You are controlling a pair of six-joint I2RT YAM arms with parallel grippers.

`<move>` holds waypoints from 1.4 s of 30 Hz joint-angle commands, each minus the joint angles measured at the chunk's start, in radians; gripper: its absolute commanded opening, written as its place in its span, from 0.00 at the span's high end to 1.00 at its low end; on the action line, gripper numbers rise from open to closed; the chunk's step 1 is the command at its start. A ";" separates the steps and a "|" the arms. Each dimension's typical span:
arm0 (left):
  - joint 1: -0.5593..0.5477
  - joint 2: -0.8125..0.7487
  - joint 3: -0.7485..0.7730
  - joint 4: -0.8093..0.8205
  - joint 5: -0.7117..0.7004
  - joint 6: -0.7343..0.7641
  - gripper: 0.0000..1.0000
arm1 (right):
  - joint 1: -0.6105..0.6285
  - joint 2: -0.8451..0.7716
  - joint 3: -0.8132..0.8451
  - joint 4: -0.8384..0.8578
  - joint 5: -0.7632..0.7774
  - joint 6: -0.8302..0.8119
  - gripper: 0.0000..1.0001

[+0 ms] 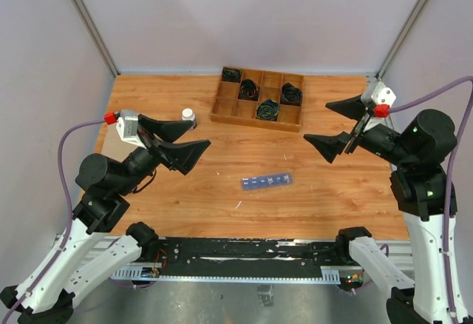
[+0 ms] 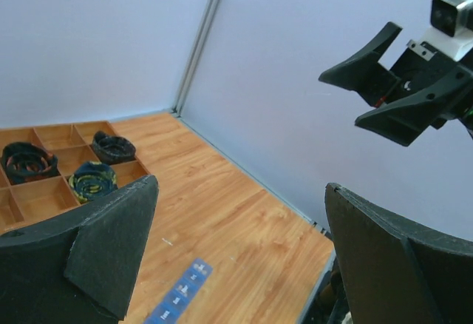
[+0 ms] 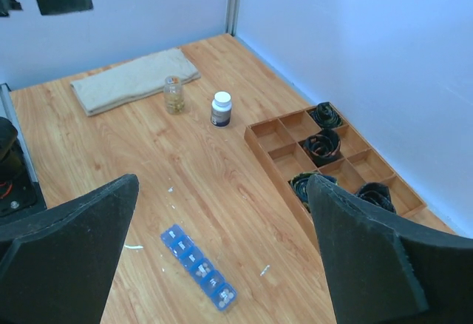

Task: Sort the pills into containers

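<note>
Pale walls close in a wood-grain tabletop [image 1: 185,198], with a wooden tray [image 1: 251,122] of rolled-up dark cloth bands at its far edge. The pill organizer [image 1: 266,181] lies flat on the bare wood on the near side of that tray, well apart from it and roughly in line with its right half. It is a slim blue strip of small square lidded cells. The lids look shut, and the cells hold pale pills.

Its long axis runs nearly parallel to the tray's front rim, the right end tipped a little toward the tray.

It looks light, stiff and smooth, so it will likely skate on the wood if nudged. It sits low, so fingers would have to reach right down to the surface. The safest hold is probably across the narrow width near the middle, or pinning one end while the lids are worked.

Both pincers hang in the air, gaping wide and holding nothing: the left pincer [image 1: 194,137] to the tray's near left, the right pincer [image 1: 318,122] just off its right end.
</note>
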 commanded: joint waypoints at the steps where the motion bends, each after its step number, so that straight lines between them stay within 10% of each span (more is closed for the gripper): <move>1: 0.007 -0.014 0.014 -0.042 0.033 0.010 0.01 | -0.021 -0.021 0.034 -0.009 0.018 0.087 0.02; 42: 0.007 -0.042 0.003 -0.085 0.059 0.061 0.01 | -0.039 -0.086 0.042 -0.059 0.190 0.120 0.01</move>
